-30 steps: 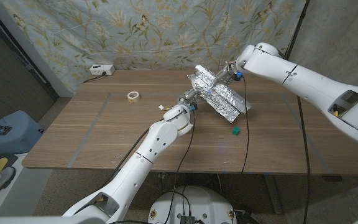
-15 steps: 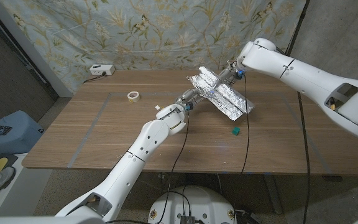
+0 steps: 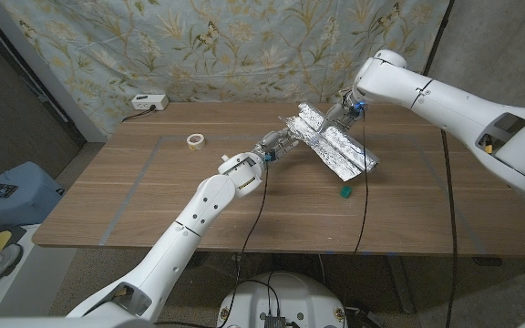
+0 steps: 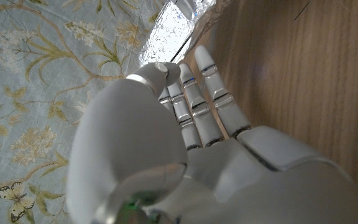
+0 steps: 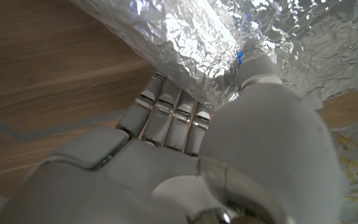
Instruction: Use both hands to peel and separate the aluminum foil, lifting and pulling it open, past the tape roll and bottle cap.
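We see the aluminum foil (image 3: pixel 331 143) held up over the far right part of the wooden table (image 3: pixel 153 200), held by our right hand alone. Our left hand (image 3: pixel 272 146) is just by its near-left end, fingers (image 4: pixel 194 93) reaching toward the crumpled edge. Our right hand (image 3: pixel 340 114) clamps the far side, fingers (image 5: pixel 166 115) tucked under the foil (its thumb lies on top). The tape roll (image 3: pixel 195 140) sits well apart to the left; the green bottle cap (image 3: pixel 344 192) lies near, below the foil's right end.
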Motion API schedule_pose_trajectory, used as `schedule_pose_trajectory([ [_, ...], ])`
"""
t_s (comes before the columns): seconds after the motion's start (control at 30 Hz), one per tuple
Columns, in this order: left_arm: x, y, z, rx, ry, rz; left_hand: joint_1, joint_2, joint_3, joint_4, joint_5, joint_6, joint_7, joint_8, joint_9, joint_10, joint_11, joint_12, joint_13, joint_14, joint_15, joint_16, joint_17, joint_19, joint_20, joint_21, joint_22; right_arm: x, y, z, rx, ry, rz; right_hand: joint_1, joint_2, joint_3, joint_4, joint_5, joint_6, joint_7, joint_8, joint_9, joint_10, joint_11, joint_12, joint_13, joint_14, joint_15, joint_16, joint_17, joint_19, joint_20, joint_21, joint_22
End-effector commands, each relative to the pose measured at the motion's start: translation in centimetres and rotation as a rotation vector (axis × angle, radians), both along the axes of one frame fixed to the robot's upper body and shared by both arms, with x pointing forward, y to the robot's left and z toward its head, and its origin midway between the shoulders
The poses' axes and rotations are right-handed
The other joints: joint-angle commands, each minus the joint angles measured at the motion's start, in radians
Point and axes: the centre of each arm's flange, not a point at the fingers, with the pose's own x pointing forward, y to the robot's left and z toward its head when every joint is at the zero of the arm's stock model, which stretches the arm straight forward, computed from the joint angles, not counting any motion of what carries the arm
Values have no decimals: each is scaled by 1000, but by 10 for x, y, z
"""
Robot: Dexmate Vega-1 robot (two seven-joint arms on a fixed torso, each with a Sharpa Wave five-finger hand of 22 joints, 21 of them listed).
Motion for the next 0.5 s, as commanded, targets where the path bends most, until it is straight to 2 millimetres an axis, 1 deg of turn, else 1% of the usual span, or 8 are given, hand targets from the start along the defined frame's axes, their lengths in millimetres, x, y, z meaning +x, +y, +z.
schedule_pose_trajectory([
  [0.03, -1, 7, -1, 2, -1, -26, -7, 0, 3, 5, 7, 6, 0, -3, 1, 8, -1, -4, 5, 11, 1, -5, 0, 2, 0, 6, 3, -4, -6, -9, 134, 122, 6, -6, 138, 14, 15, 4, 73, 17, 5, 3, 20, -17, 17, 11, 8, -51, 0, 3, 14, 1, 8, 2],
  [0.23, -1, 8, -1, 10, 1, -37, -11, 2, 4, 5, 8, 7, 0, -3, 2, 8, 2, -7, 7, 12, 0, -7, 0, 0, 0, 9, 2, -4, -7, -12, 177, 149, 10, -5, 139, 14, 13, 4, 74, 17, 3, 4, 19, -18, 17, 11, 9, -52, -1, 3, 14, 1, 9, 2],
  [0.27, -14, 4, 8, 21, -5, -26, -11, 2, 5, 4, 8, 7, 1, -3, 2, 9, 2, -7, 8, 12, 1, -7, 0, 0, 0, 9, 2, -4, -7, -13, 181, 151, 14, -5, 139, 14, 13, 4, 74, 17, 3, 4, 19, -16, 17, 11, 9, -52, -1, 4, 14, 1, 9, 2],
  [0.3, -16, 3, 9, 23, -4, -27, -12, 3, 5, 4, 8, 7, 0, -3, 3, 8, 3, -8, 8, 13, 1, -7, 0, 0, 1, 10, 2, -4, -7, -13, 192, 158, 6, -3, 139, 14, 12, 4, 73, 18, 3, 4, 21, -16, 18, 11, 9, -51, -2, 4, 15, 2, 9, 2],
  [0.5, -16, 2, 10, 28, -6, -36, -15, 5, 6, 4, 9, 10, 0, -2, 4, 13, 1, -9, 10, 14, 0, -8, 1, -1, 1, 13, 2, -5, -10, -14, 223, 173, 9, -4, 140, 14, 11, 4, 74, 19, 2, 6, 21, -16, 18, 11, 10, -51, -2, 5, 17, 3, 10, 2],
])
